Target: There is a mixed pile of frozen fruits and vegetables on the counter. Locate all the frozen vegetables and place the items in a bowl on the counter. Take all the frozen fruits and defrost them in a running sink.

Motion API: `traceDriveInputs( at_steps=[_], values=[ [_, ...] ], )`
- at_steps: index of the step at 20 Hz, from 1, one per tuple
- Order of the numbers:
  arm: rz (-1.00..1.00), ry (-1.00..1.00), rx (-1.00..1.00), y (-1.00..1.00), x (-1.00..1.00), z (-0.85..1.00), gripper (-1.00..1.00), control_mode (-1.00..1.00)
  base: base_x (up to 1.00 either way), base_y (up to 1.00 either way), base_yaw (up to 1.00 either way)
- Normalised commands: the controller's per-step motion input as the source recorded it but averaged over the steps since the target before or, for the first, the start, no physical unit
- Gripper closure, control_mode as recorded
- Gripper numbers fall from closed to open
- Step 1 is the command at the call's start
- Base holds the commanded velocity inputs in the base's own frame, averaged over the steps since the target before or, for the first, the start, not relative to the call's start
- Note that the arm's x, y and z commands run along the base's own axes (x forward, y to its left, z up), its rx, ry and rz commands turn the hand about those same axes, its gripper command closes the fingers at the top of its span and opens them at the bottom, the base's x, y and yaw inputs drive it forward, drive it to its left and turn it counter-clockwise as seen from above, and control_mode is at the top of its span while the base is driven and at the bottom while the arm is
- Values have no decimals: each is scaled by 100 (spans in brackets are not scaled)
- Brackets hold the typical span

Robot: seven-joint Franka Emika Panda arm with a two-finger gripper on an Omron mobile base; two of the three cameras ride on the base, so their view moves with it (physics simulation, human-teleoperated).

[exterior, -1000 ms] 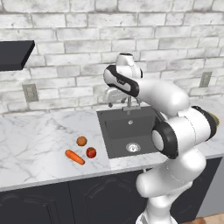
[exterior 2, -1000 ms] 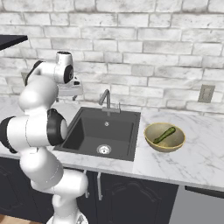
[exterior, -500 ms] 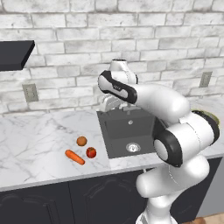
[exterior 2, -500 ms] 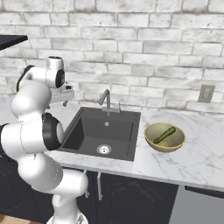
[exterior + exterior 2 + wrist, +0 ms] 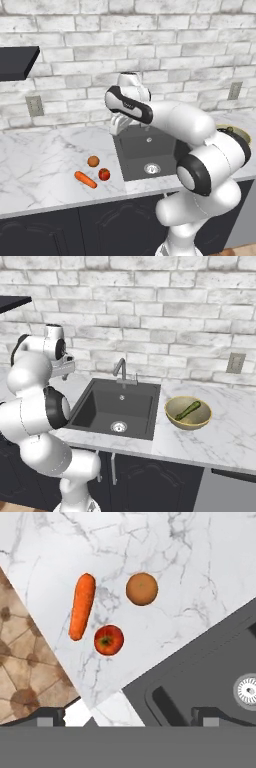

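I have the arm arched up and over from the base, wrist bent down above the sink's left rim, with the tool hanging high over the bench, its jaws spread wide and empty. Looking down through the hand camera I see the carrot, the red fruit and the orange fruit lying close together beside the basin. The green stick lies in the bowl right of the sink.
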Motion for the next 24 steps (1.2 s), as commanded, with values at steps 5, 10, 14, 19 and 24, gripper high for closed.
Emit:
traceDriveInputs(
  at_steps=[5, 10, 14, 19, 24],
  values=[
    [15, 1, 0, 27, -8, -6, -100, -100, 0, 0, 0],
    [15, 0, 0, 30, -19, -14, -100, -100, 0, 0, 0],
    [16, 0, 0, 27, -24, -11, -100, -100, 0, 0, 0],
    [10, 0, 2, 26, -13, -10, -100, -100, 0, 0, 0],
    [0, 1, 3, 24, 0, -11, -100, -100, 0, 0, 0]
  ],
)
